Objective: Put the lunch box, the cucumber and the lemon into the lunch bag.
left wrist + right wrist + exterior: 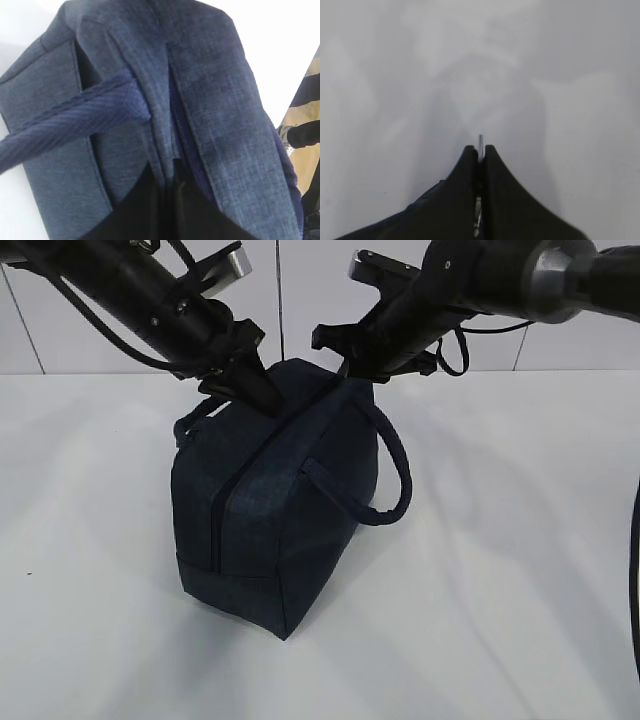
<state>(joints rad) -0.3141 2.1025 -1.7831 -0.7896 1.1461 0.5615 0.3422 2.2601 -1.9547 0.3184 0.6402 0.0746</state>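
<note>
The navy lunch bag (270, 510) stands on the white table with its zipper (225, 500) running down the near end, closed as far as I see. My left gripper (268, 405) presses down on the bag's top; in the left wrist view the left gripper (170, 170) is shut on a ridge of the lunch bag (225, 100) fabric beside the zipper (182, 130). My right gripper (345, 368) sits at the bag's far top end. In the right wrist view the right gripper (479, 147) is shut on a thin silver zipper pull (480, 140). The lunch box, cucumber and lemon are out of view.
One padded handle (395, 480) loops out on the bag's right side, another handle (75, 117) crosses the left wrist view. White table (500, 620) lies all round the bag, with a tiled wall (290, 300) behind. A black cable (632, 570) hangs at the right edge.
</note>
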